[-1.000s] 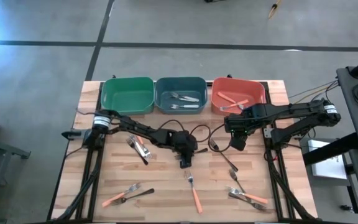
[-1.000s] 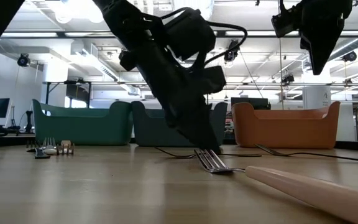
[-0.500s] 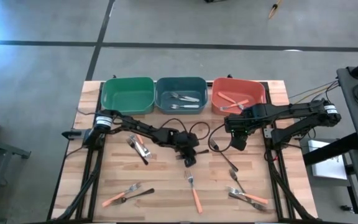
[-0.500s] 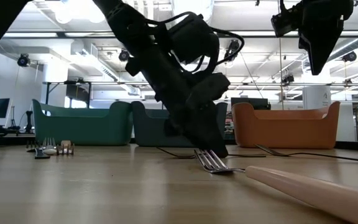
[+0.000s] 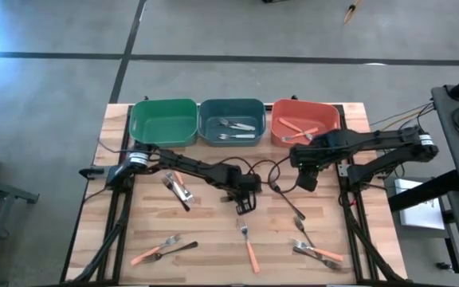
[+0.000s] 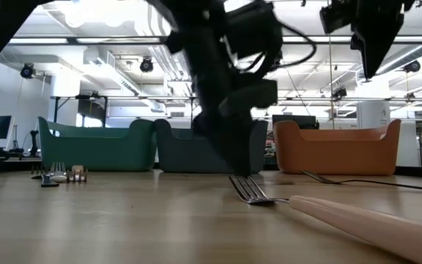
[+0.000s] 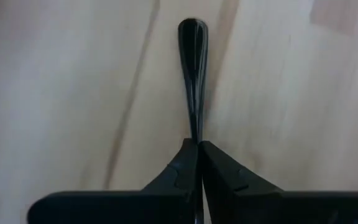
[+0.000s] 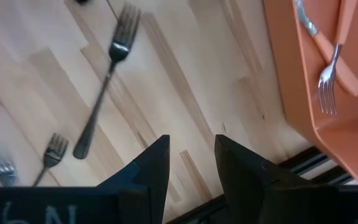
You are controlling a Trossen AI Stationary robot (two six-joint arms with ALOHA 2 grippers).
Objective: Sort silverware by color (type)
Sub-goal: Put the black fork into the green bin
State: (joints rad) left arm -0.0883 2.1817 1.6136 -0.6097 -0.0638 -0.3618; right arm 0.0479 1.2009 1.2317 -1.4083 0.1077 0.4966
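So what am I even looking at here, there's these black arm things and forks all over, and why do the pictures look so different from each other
These are four cameras on one robot: two dark jointed arms at a wooden slatted table, each ending in a two-finger gripper. One camera looks straight down, one sits at table-top height, and one rides on each wrist.

Along the far edge stand a green plastic bin, a blue-grey bin holding silver forks, and an orange bin holding orange-handled ones. More forks lie scattered on the table.

The left gripper, mid-table, is pinched shut on a slim black utensil handle, as its wrist view shows. The right gripper hovers open near the orange bin, holding nothing; below it lies a black fork.
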